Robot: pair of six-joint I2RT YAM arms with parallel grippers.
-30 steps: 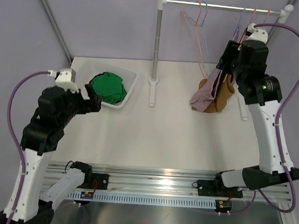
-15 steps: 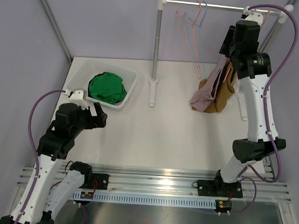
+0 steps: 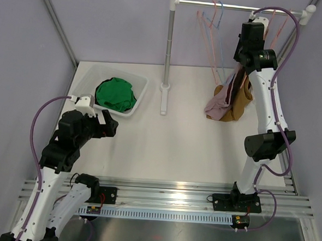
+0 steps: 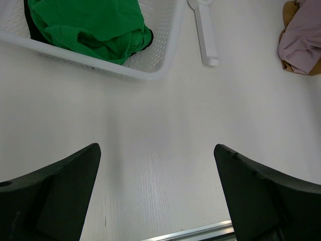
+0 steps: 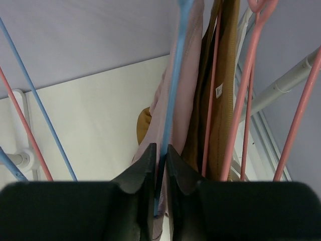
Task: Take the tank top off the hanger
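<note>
A pale pink tank top (image 5: 189,75) hangs on a blue wire hanger (image 5: 175,70), its lower part heaped on the table (image 3: 219,102). Beside it a mustard-brown garment (image 5: 226,80) hangs on a pink hanger (image 5: 239,100). My right gripper (image 5: 160,149) is high near the rail (image 3: 241,62), looking down, its jaws shut on the blue hanger's wire with pink cloth just behind it. My left gripper (image 4: 156,146) hovers wide open over bare table near the basket (image 3: 110,127), holding nothing.
A white basket (image 3: 143,92) holding a green garment (image 3: 116,93) stands at the back left. The rack's post (image 3: 169,44) and rail (image 3: 239,6) carry empty pink and blue hangers (image 3: 209,25). The rack's white foot (image 4: 205,35) lies on the table.
My right arm moved sideways and down and its jaws closed onto the blue hanger wire. My left arm dropped and drew back toward the near edge, then held still, open.
</note>
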